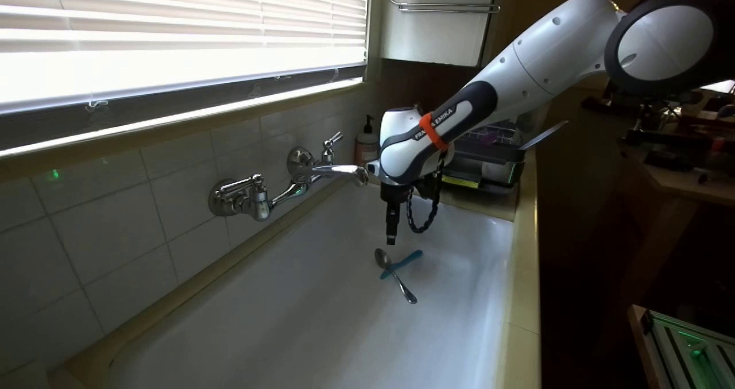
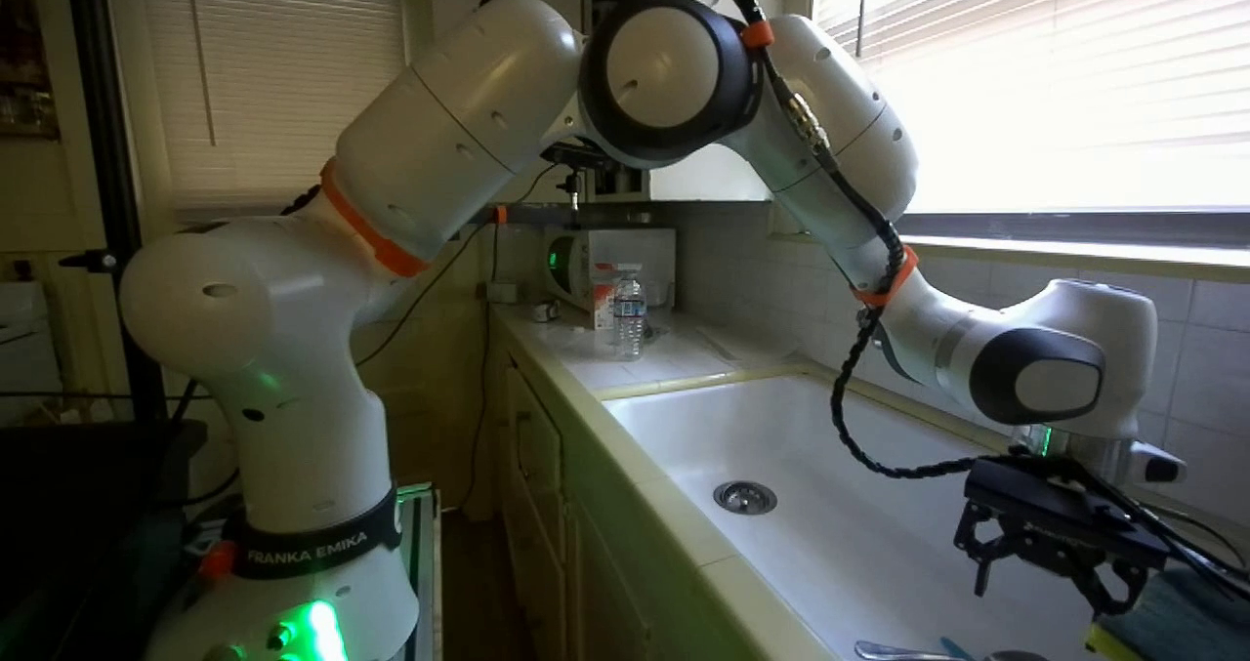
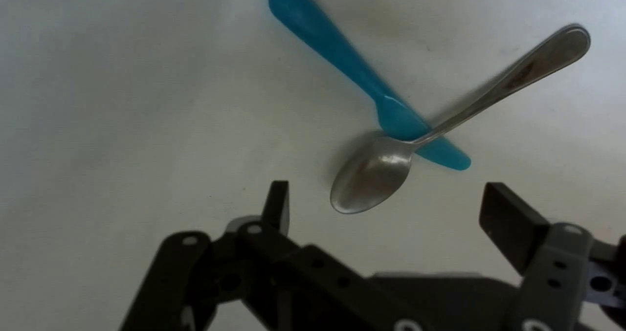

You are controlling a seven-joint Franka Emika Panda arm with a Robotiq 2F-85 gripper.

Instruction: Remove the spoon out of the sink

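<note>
Well, the tool [image 3: 386, 201] hangs spread wide and empty, so I'd turn it square to the spoon [image 3: 455, 120] lying across the blue utensil [image 3: 362, 77] and pinch clear of that crossing.

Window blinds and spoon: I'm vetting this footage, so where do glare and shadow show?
In both exterior views, the blinds above the sink are partly blown out to white; in the wrist view, the spoon has a pale glint on its bowl and a soft shadow along its edge.
</note>
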